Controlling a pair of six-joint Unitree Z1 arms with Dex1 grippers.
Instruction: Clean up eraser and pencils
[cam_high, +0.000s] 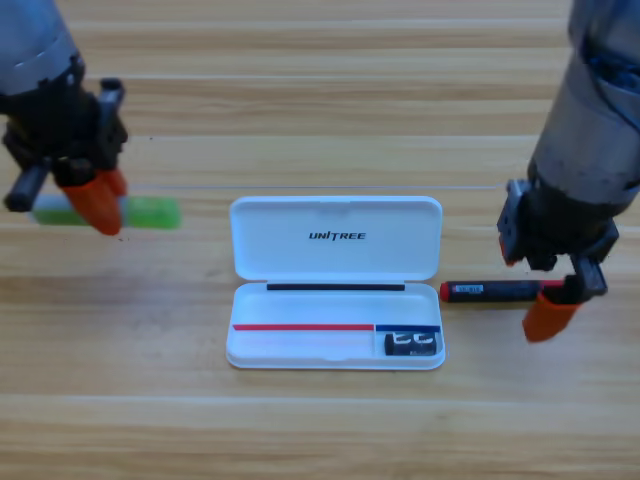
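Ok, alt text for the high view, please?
An open white case holds the eraser in its lower right corner. The right gripper is at the red pencil beside the case; the left gripper is over the green pencil.

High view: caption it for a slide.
Eraser in open case; left gripper at green pencil, right gripper at red pencil.
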